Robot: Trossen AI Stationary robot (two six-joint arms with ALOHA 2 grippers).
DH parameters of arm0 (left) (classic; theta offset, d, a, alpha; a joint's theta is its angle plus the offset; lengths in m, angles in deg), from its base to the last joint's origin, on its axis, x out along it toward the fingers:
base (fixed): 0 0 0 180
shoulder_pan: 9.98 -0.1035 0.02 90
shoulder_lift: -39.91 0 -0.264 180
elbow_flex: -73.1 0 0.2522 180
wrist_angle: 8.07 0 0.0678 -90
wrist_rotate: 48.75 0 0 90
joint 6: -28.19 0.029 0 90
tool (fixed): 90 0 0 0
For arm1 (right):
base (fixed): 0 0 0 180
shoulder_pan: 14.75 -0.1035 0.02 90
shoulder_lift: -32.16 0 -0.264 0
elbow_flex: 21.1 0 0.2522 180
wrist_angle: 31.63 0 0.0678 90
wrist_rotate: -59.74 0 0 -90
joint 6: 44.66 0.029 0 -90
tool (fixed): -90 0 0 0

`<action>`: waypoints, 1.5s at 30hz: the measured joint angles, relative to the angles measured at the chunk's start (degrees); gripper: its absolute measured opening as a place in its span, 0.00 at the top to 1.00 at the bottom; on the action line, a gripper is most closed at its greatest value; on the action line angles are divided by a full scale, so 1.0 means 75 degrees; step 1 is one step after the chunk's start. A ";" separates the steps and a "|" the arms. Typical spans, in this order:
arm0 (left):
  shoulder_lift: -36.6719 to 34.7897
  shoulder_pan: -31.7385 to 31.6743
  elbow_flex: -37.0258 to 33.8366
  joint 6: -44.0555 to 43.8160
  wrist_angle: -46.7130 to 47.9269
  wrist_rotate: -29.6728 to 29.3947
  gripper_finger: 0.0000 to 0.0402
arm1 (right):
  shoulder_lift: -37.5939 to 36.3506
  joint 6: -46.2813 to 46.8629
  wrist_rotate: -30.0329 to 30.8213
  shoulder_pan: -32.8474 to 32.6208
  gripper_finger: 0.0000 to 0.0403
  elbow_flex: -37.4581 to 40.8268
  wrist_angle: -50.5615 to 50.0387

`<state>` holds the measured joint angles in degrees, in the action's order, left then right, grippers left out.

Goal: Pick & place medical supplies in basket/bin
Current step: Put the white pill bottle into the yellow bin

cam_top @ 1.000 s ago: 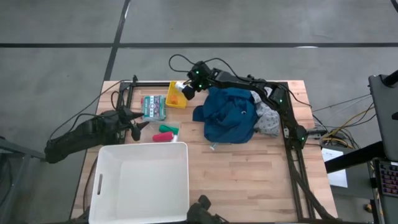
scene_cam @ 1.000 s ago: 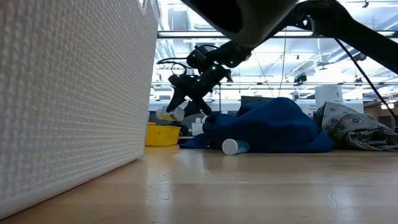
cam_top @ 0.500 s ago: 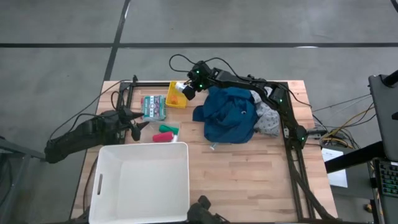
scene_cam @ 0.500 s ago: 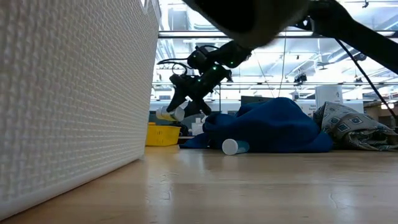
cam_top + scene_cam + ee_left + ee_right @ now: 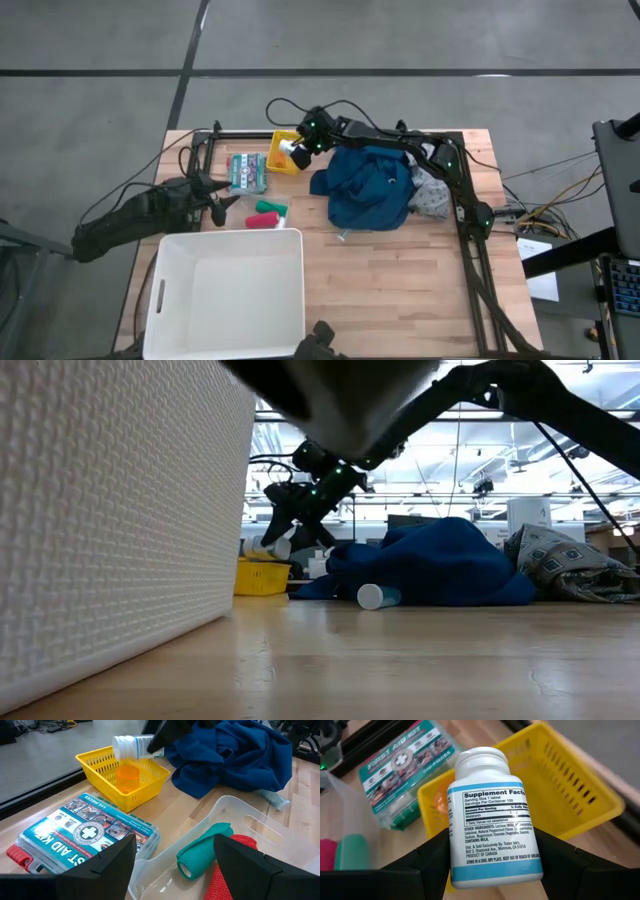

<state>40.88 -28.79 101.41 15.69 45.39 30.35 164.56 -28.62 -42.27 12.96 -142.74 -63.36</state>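
Note:
My right gripper [image 5: 492, 842] is shut on a white supplement bottle [image 5: 492, 820] and holds it just above a small yellow basket [image 5: 283, 160] at the table's far left. An orange bottle [image 5: 127, 777] stands in that basket. The large white bin [image 5: 225, 290] sits at the near left. A blue garment [image 5: 368, 185] lies heaped at the middle, with a grey speckled cloth [image 5: 432, 198] to its right. Green [image 5: 202, 847] and red [image 5: 235, 870] rolls lie in a clear tray. My left gripper [image 5: 175, 850] waits open beside the tray, at the left. My right gripper pinches the bottle's labelled body [image 5: 470, 865] between its two fingers, toward the bottom end. The fingers [image 5: 422, 862] slant down from the table's right and lie along the bottle, whose cap [image 5: 481, 760] points away from them. The bottle hangs tilted, clear of the yellow basket.
A first aid kit box [image 5: 246, 172] lies left of the yellow basket. A small tube [image 5: 343, 236] rests on the wood near the garment's near edge. Black frame rails [image 5: 470, 250] run along the table's right side and far edge. Bare wood lies right of the bin.
My right gripper has edged a little toward the table's left edge with the white bottle, which now hangs more squarely over the yellow basket. Its hold has stayed the same.

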 joint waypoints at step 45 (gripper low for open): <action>0.0000 0.0000 0.0000 0.0000 0.0000 0.0001 0.32 | 0.0044 0.2285 0.2051 -0.0755 0.39 -0.0259 0.0290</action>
<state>40.88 -28.79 101.41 15.69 45.39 30.36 164.89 -11.48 -26.89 7.30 -144.68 -61.18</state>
